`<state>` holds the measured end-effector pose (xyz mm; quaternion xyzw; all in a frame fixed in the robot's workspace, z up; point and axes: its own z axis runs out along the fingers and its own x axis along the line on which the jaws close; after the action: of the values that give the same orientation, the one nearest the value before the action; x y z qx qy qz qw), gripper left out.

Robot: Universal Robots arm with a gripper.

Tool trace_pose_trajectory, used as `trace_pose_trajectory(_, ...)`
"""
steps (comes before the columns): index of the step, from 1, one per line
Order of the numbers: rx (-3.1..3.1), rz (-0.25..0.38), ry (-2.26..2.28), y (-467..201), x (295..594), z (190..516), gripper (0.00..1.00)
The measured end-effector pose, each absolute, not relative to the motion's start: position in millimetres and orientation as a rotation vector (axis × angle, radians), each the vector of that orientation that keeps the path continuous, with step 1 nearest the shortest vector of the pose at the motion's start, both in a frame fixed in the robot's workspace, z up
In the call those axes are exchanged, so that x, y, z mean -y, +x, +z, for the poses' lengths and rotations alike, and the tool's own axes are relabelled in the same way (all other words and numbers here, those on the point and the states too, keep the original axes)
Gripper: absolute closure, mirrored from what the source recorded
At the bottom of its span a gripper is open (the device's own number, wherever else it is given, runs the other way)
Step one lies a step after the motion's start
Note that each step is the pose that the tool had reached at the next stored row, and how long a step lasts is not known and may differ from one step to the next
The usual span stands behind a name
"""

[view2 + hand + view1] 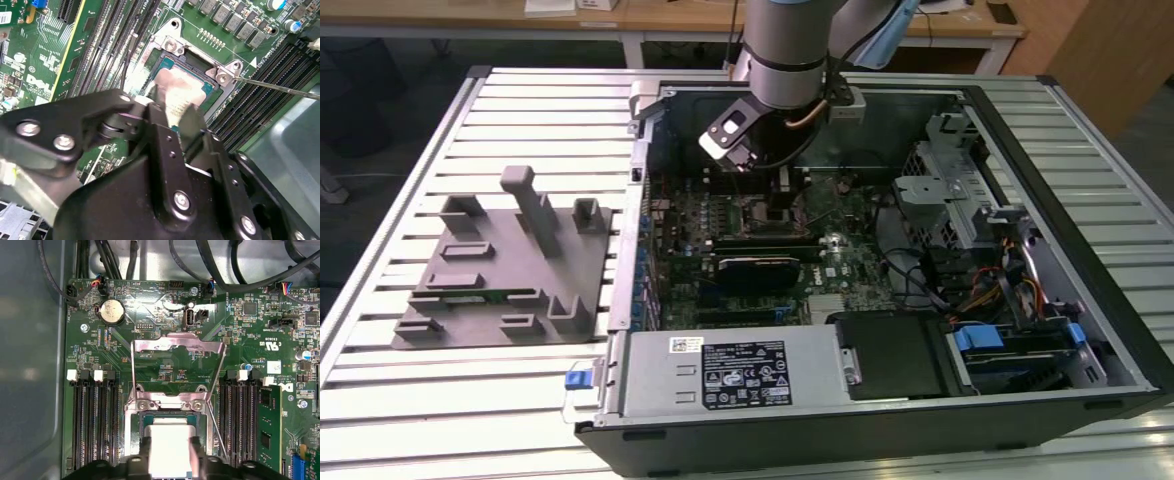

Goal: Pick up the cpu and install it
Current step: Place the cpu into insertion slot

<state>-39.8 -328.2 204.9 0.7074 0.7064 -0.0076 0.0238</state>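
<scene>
Two fingers (146, 456) of the gripper (170, 460) stand over the cpu (170, 440), not yet closed on it. The cpu lies flat within the socket (131, 435), well in from the edges of the motherboard (150, 360). Whether it is fully seated cannot be told.

Handling, as judged: the cpu is light, stiff and thin, with a smooth metal top that gives little friction. Its underside and the socket contacts are likely fragile. The side edges are the proper hold, and it should be kept level and not pressed.

Clearance: the load plate (177, 347) is swung up and back. This leaves the socket open from above. In the second wrist view the lever (280, 86) juts out past one socket corner, near the gripper (174, 112). Memory slots (95, 420) flank the socket on two sides, and a memory module (270, 425) stands upright beyond one bank. Room is free straight upward and tight sideways. In the exterior view the arm reaches down inside the case (1067, 150), whose walls stand well apart from the gripper (781, 195).
</scene>
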Motion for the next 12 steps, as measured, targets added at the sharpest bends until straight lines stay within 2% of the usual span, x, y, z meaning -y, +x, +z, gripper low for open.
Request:
trace_pose_trajectory(1, -2.186, -0.024, 2.189, -39.8, 328.2, 204.9, 0.64)
trace_pose_trajectory(2, -2.186, -0.024, 2.189, -39.8, 328.2, 204.9, 0.64)
trace_pose_trajectory(4, -2.186, -0.024, 2.189, -39.9, 328.2, 205.0, 0.76)
trace_pose_trajectory(5, -2.186, -0.024, 2.189, -39.8, 328.2, 205.0, 0.76)
trace_pose_trajectory(7, -2.186, -0.024, 2.189, -39.8, 328.2, 205.1, 0.87)
trace_pose_trajectory(12, -2.186, -0.024, 2.189, -39.8, 328.2, 205.2, 0.89)
